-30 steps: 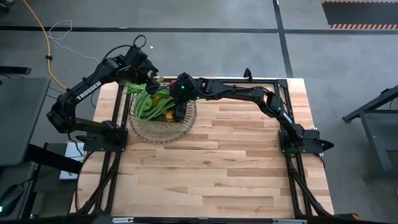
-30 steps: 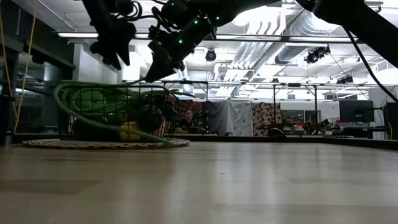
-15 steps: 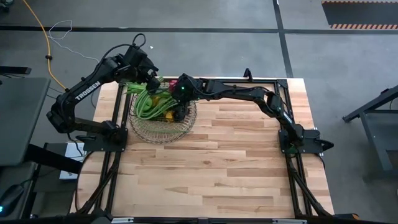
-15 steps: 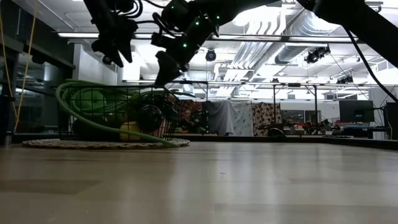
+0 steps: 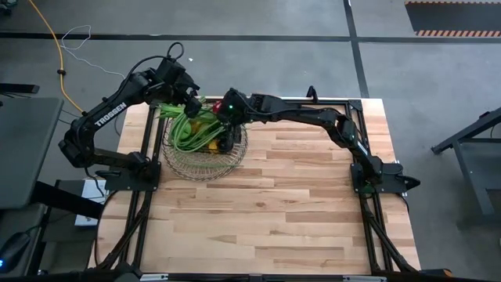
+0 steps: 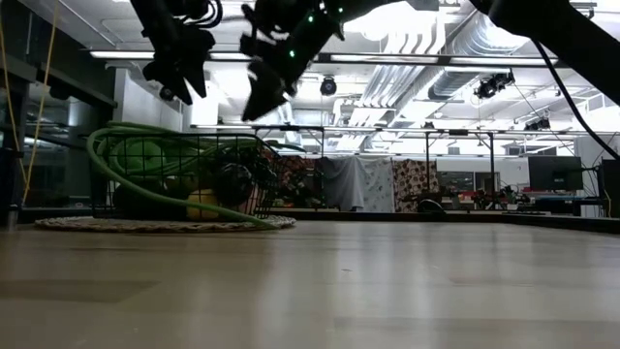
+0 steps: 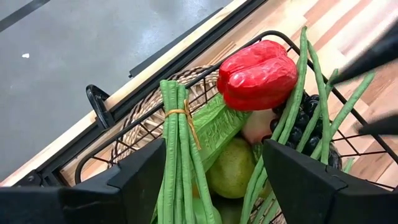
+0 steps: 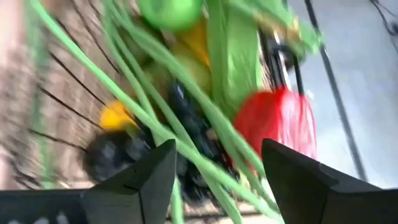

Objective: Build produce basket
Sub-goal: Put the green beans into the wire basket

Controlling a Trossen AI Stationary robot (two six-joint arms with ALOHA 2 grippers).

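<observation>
Right gripper [image 6: 263, 92]: hangs above the basket's right side, fingers spread wide, nothing between them; in its wrist view both fingers [image 8: 140, 180] frame the produce from above.
Left gripper [image 6: 172, 70]: hangs over the basket's far left edge, fingers parted, holding nothing; its wrist view looks down between them onto the produce.
Table [image 5: 297, 204]: pale wood planks, bare across the near half.
Mat [image 6: 145, 224]: round woven disc lying flat under the basket.
Basket [image 5: 205, 160]: dark wire, at the table's far left corner, full.
Green beans [image 7: 177, 155]: bundle tied with a thin band, long strands looping over the basket's rim.
Red pepper [image 7: 258, 74]: on top of the pile, at the far rim.
Pear [image 7: 230, 174]: green, below the pepper.
Grapes [image 8: 186, 124]: dark cluster under the bean strands.
Leafy green [image 7: 217, 127]: between beans and pepper.
</observation>
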